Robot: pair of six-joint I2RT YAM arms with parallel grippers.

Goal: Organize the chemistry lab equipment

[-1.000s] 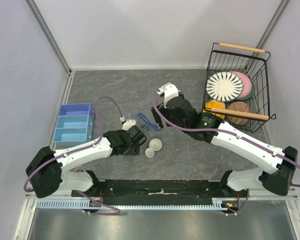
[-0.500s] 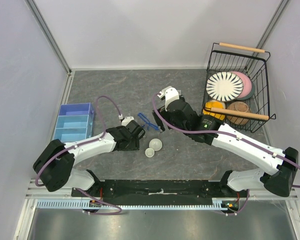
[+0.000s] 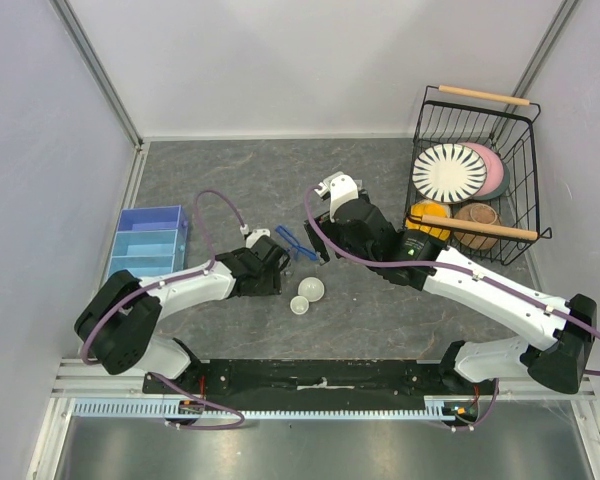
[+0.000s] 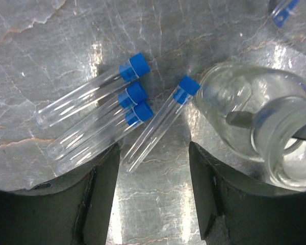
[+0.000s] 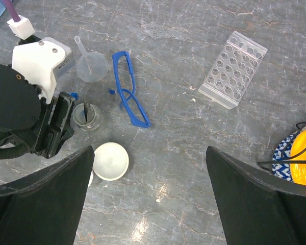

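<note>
Your left gripper: fingers apart, gripping nothing, low over grey stone-pattern table. Just ahead, small clear blue-capped tubes lie flat, three bunched together. Fourth tube lies just beside them, its clear end near gap between fingers. Small clear glass flask sits close to fourth tube's cap.

Your right gripper: fingers wide apart, empty, held above table. Below it lie blue-framed safety glasses, with clear plastic funnel just beside them and white round dish near. Clear plastic tube rack lies well apart from the glasses.
</note>
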